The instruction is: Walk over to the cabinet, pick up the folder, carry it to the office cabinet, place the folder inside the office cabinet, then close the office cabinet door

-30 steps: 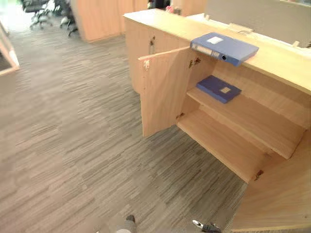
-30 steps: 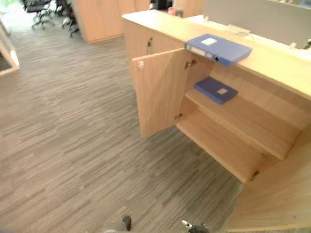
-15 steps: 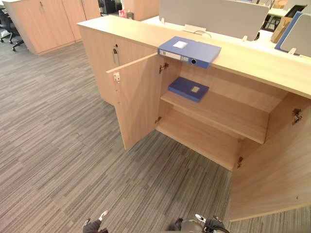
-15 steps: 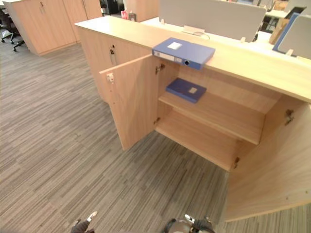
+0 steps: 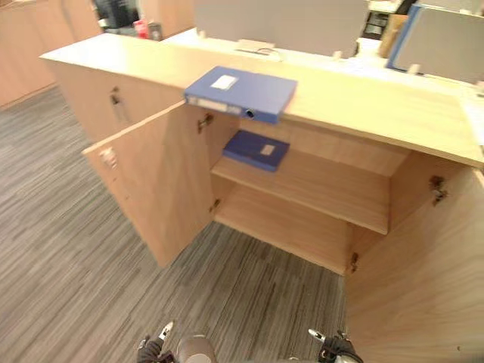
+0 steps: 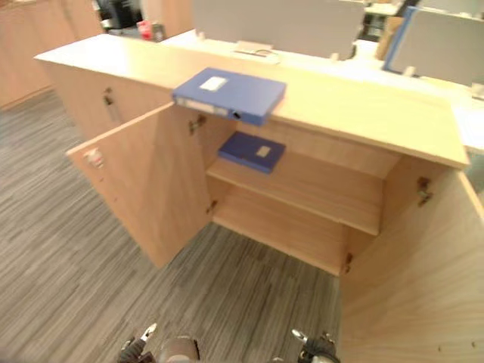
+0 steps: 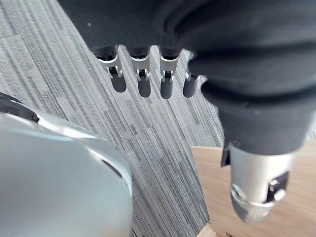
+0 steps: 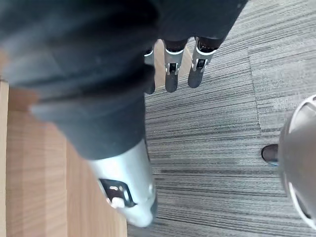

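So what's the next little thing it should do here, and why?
Probably step closer to the cabinet, so the thick blue folder lying on its top comes within reach. The left hand and right hand hang low over the carpet, fingers straight and empty, and a stretch of carpet separates the robot from the cabinet.

Top folder (image 5: 240, 93) at 12 o'clock: mid blue, white label patch, paler strip along the spine. Shelf folder (image 5: 255, 150) just below it: darker blue, small pale label. Cabinet (image 5: 363, 113): light tan wood grain, inside and out. Carpet (image 5: 68, 287) from 6 to 9 o'clock: grey with fine dark and light streaks. Screens (image 5: 280, 23) behind at 12: flat grey. Red item (image 5: 141, 29) at 11. My left hand (image 7: 143, 79) and right hand (image 8: 171, 74): silver fingers, dark tips, black cover.
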